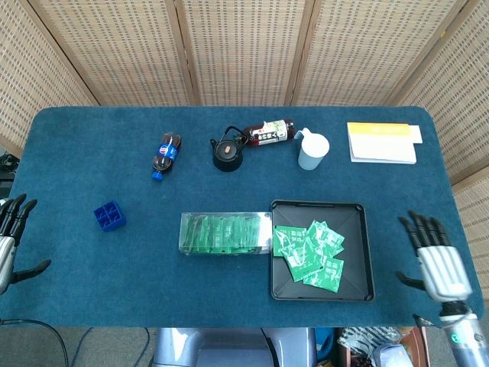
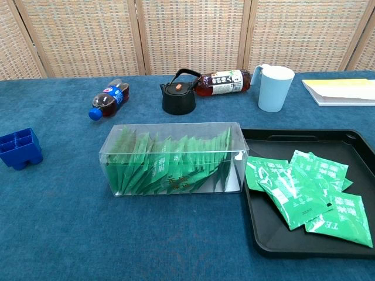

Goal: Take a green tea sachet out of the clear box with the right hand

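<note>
A clear box (image 1: 224, 233) (image 2: 176, 158) full of green tea sachets (image 2: 170, 167) lies in the middle of the blue table, next to a black tray (image 1: 359, 252) (image 2: 351, 143). Several green sachets (image 1: 312, 254) (image 2: 304, 190) lie loose in the tray. My right hand (image 1: 434, 260) hovers open over the table's right front edge, well right of the tray, fingers spread. At the left edge my left hand (image 1: 11, 241) is open and holds nothing. Neither hand shows in the chest view.
At the back stand a cola bottle (image 1: 164, 155), a black teapot (image 1: 227, 151), a lying tea bottle (image 1: 269, 132), a pale blue cup (image 1: 312, 150) and a yellow-white book (image 1: 382, 142). A small blue crate (image 1: 109, 215) sits at the left.
</note>
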Tool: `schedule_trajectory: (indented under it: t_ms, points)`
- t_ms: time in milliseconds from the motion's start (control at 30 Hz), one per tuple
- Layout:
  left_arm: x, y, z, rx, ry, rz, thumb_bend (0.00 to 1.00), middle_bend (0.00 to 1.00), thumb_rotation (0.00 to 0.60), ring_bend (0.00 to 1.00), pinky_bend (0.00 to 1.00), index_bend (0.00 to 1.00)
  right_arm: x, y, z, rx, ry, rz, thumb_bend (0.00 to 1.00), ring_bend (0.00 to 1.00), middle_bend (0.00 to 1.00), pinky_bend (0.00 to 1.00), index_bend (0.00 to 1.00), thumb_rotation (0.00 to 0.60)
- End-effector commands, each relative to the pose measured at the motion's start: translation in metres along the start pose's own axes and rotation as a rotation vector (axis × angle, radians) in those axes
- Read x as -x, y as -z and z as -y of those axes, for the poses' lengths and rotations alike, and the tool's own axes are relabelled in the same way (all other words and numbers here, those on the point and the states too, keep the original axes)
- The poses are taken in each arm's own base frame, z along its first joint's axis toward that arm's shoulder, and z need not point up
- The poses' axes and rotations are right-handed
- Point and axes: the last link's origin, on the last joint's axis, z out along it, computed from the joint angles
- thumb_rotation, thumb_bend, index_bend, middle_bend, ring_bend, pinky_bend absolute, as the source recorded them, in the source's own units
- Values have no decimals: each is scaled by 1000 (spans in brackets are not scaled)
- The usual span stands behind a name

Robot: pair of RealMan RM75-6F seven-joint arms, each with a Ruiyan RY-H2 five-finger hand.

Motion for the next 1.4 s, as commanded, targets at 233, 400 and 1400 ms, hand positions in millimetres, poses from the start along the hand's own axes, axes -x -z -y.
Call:
schedule_trajectory:
  t_ms: [233,400,1400]
  points:
    - [5,-10,2,-6,25,-16,113,0,600,0,0,0,-5,-103,143,-493,-184,234,0,0,0,0,130,600]
    - [6,-14,4,-26,24,3,114,0,600,0,0,0,9,-127,182,-536,-207,287,1,0,0,0,160,600]
    - [6,-21,9,-43,38,9,113,0,600,0,0,0,63,-181,256,-509,-122,253,441,0,0,0,339,600]
